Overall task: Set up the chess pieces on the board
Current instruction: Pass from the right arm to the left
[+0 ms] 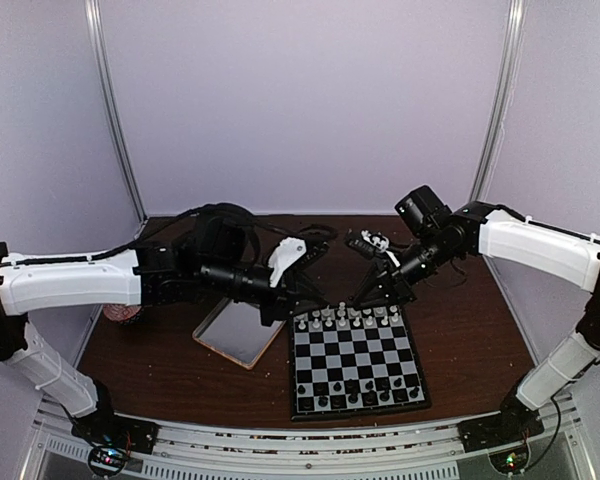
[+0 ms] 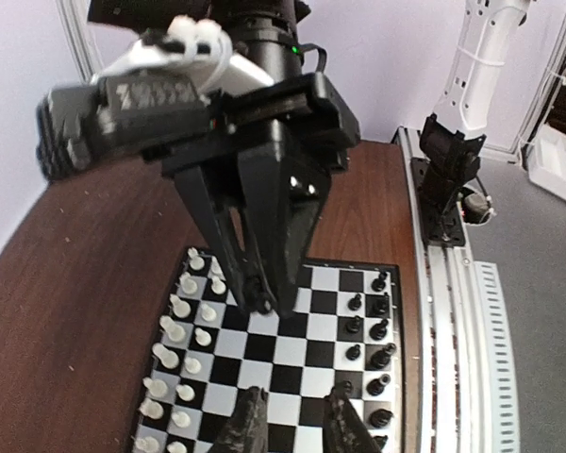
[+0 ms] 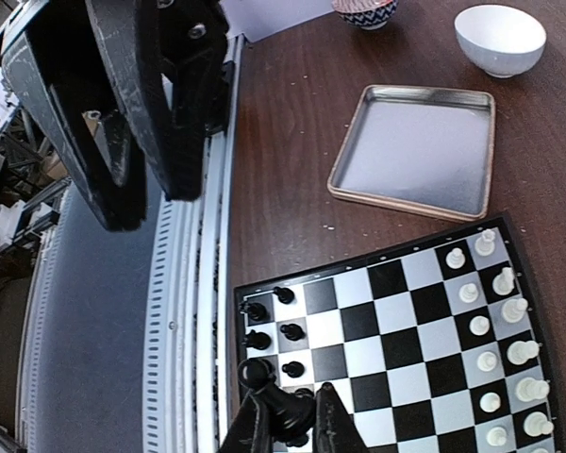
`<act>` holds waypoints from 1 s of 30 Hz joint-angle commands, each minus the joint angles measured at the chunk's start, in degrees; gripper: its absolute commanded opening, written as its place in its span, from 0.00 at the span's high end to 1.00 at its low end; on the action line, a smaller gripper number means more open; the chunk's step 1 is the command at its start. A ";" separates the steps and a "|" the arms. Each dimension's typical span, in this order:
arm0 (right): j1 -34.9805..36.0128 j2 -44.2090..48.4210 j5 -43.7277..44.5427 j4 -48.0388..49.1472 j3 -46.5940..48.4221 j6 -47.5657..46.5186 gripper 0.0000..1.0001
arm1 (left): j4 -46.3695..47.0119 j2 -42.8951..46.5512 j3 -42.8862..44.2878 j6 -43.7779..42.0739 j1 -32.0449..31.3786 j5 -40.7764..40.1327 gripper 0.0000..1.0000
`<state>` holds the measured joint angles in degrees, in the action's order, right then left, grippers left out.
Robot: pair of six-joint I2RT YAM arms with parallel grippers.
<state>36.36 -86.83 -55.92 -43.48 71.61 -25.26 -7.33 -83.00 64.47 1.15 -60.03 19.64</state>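
Observation:
The board (image 1: pixel 355 356) lies at the table's near middle. White chess pieces (image 1: pixel 350 318) fill its two far rows, and black chess pieces (image 1: pixel 355 392) stand along its near rows. Both grippers hover over the board's far edge. My left gripper (image 2: pixel 295 417) is open above a bare part of the board (image 2: pixel 283 354), nothing between its fingers. My right gripper (image 3: pixel 295 425) is shut on a large black piece (image 3: pixel 288 406), held above the board. In the top view the left gripper (image 1: pixel 302 303) and right gripper (image 1: pixel 358 298) hang close together.
A shallow metal tray with a copper-coloured rim (image 1: pixel 238 333) lies left of the board. A white bowl (image 3: pixel 500 38) and a patterned bowl (image 3: pixel 363 9) stand beyond the tray. The slotted metal rail (image 3: pixel 193 283) runs along the table's near edge.

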 commanded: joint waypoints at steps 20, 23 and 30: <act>-0.06 -1.05 -12.10 -1.42 -2.20 0.47 0.88 | -13.94 -12.93 18.44 -25.75 -6.10 -7.31 0.81; -0.06 -1.15 -12.04 -1.52 -2.26 0.30 0.88 | -14.11 -13.61 19.00 -25.71 -6.26 -7.03 0.83; -0.06 -1.50 -11.52 -1.59 -2.32 0.20 0.88 | -14.96 -15.00 20.69 -25.97 -6.59 -6.38 0.87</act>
<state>36.34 -87.61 -66.85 -45.41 69.69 -25.15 -22.13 -96.90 82.63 -23.99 -66.11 12.62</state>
